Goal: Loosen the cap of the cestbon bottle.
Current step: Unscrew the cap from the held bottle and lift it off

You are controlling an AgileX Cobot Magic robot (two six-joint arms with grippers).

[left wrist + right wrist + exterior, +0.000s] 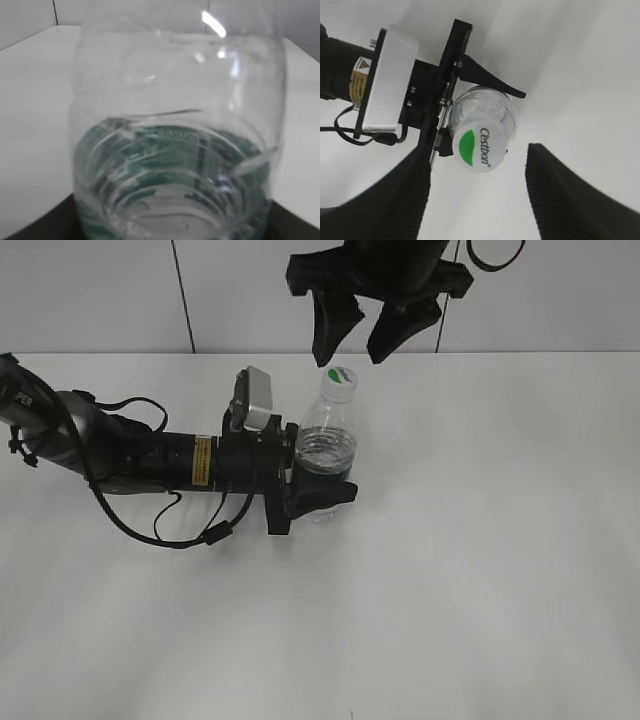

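Note:
The cestbon bottle [327,445] stands upright on the white table, clear with a green label low down. My left gripper [318,483] is shut on its lower body from the left. The bottle fills the left wrist view [175,125]. Its white cap [341,377] with a green mark sits on the neck. My right gripper [353,352] hangs open just above the cap, fingers apart. In the right wrist view the cap [479,146] shows its green mark and lettering between the two open fingers of that gripper [477,172], not touched by them.
The left arm [130,450] lies low across the table's left with a looping cable [165,530]. A wall [100,290] runs behind the table's far edge.

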